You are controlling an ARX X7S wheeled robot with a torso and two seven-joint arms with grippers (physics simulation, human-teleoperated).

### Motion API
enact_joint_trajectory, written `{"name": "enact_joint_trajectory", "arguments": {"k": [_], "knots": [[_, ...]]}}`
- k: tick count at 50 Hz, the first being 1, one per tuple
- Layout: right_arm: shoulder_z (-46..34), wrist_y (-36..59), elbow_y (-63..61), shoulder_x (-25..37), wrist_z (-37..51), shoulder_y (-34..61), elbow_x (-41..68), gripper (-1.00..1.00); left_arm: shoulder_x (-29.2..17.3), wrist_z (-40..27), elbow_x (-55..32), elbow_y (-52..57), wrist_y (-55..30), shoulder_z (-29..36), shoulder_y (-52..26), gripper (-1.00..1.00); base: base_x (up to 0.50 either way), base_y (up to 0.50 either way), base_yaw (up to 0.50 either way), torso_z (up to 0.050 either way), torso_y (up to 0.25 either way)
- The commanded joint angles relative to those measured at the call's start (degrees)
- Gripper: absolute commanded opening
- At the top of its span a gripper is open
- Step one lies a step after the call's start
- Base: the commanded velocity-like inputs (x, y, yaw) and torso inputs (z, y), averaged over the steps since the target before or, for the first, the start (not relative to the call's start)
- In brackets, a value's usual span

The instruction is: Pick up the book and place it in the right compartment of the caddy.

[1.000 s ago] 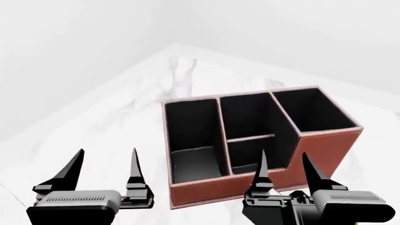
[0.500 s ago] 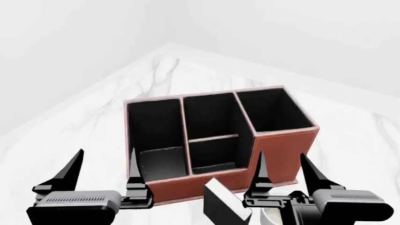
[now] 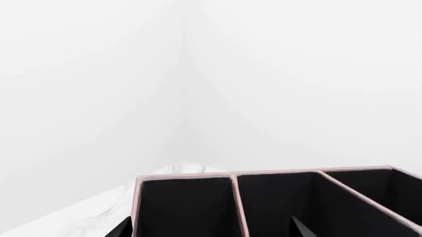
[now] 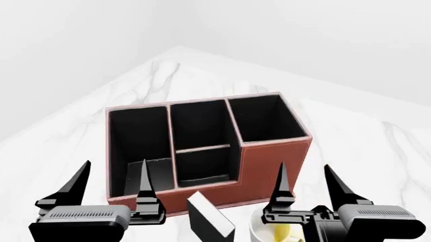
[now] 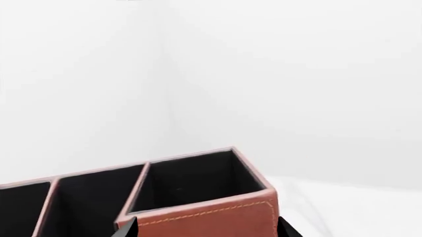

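The book (image 4: 210,220) stands tilted on the desk (image 4: 350,136), just in front of the caddy (image 4: 269,164) and low in the head view, between the two grippers; its white page edges face up and its lower part is cut off from sight. A white-and-yellow mug (image 4: 276,232) sits just beside it, under the right gripper (image 4: 308,179), whose fingers are spread and hold nothing. The left gripper (image 4: 113,174) is likewise released and empty.

The main risk, as I judge it, is the mug: a reach by the right arm could knock or grab it instead of the book. The tilted book may also slip or topple when pinched. Later, the right compartment (image 4: 264,118) has the highest walls, so a low carry could catch the rim.
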Motion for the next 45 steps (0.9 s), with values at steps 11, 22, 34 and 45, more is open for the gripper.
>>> {"name": "enact_joint_trajectory", "arguments": {"k": [11,22,34,45], "knots": [[-3.35,0.88,1.27,3.01,-6.61,2.28,5.1,1.0,-0.75,-0.83,-0.25,-0.19,-0.87,0.72,-0.7,1.0,0.0,0.0,0.0,0.0,0.0],[-7.17,6.67,0.05,7.68,-13.57,3.6,11.26,1.0,-1.07,-1.32,-0.64,-0.24,-1.16,0.57,-1.03,1.0,0.0,0.0,0.0,0.0,0.0],[-11.85,13.38,-0.13,7.69,-14.21,7.81,12.21,1.0,-1.32,-1.7,-0.83,-0.44,-1.0,0.84,-1.13,1.0,0.0,0.0,0.0,0.0,0.0],[-16.24,14.78,2.24,6.89,-16.06,8.65,10.88,1.0,-1.54,-2.05,-1.04,-0.49,-0.67,0.95,-0.99,1.0,0.0,0.0,0.0,0.0,0.0]]}}
